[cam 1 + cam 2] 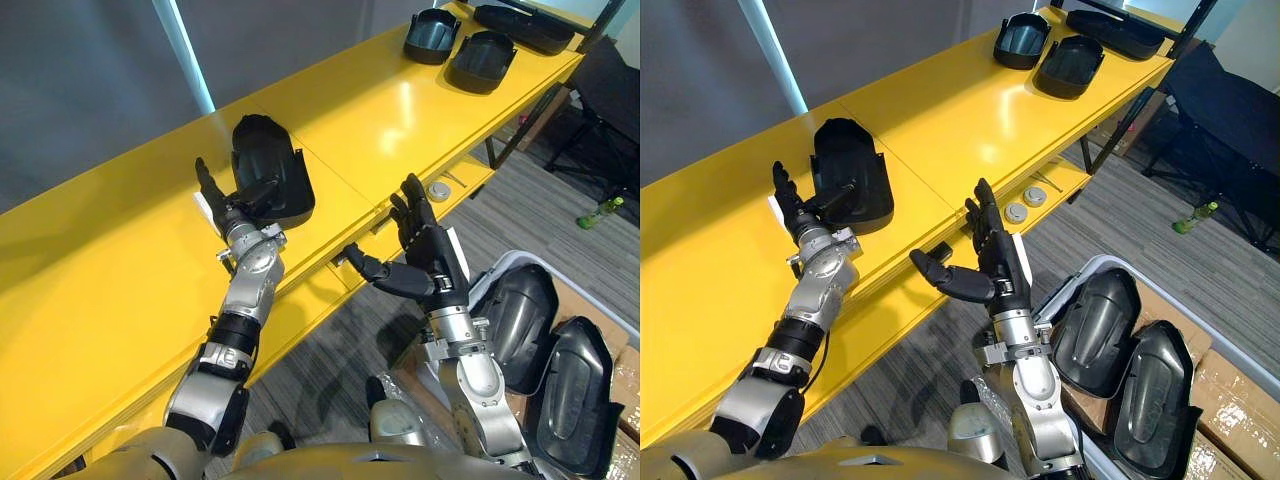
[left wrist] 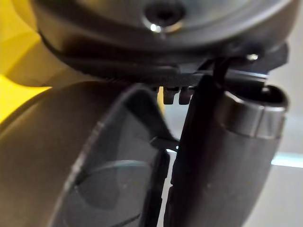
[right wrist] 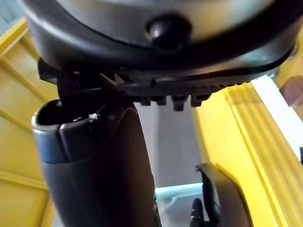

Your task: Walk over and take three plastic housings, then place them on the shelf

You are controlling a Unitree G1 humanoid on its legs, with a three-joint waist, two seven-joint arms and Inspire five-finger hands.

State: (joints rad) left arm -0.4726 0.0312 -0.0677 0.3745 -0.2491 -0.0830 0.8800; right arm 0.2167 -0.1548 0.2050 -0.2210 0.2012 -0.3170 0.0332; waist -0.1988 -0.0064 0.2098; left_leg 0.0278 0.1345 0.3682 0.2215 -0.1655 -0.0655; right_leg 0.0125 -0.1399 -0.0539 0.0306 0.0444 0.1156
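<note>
I am observing the yellow shelf (image 1: 400, 110) carrying one black housing (image 1: 270, 165) at its left. Three further housings (image 1: 482, 60) are sitting at its far right end, and two small discs (image 1: 1015, 212) are resting on its lower tier (image 1: 1065, 180).

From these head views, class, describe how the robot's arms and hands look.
The left arm and right arm are rounded silver-grey segments with black bands at joints. The left hand and right hand are dark, with slim fingers and a white edge patch.
</note>
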